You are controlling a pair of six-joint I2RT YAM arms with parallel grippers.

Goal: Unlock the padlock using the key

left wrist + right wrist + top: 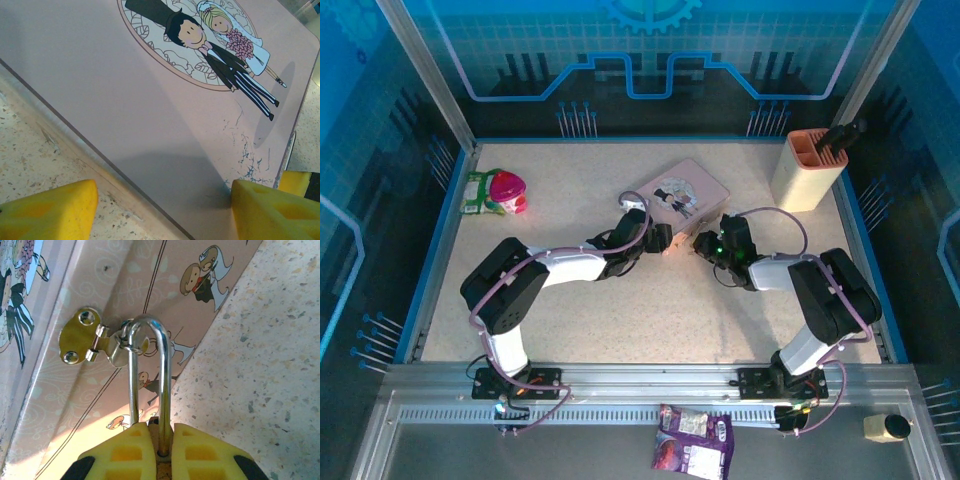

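one pink rectangular tin [678,190], smooth lid printed with a cartoon bride and groom, smaller couples repeated on its side wall. one padlock [165,380]: its silvery u-shaped shackle is threaded through the tin's brass hasp [80,337], which has two rivets; the brass body sits low between my fingers. my right gripper [160,432] is clenched on the padlock, a yellow moulded finger on each side. my left gripper [162,210] is released, two yellow fingers spread wide across the tin's lid edge, one over the speckled bench [30,160]. one beige slotted holder [808,170] in the far right corner. one purple packet [692,438] on the front rail.
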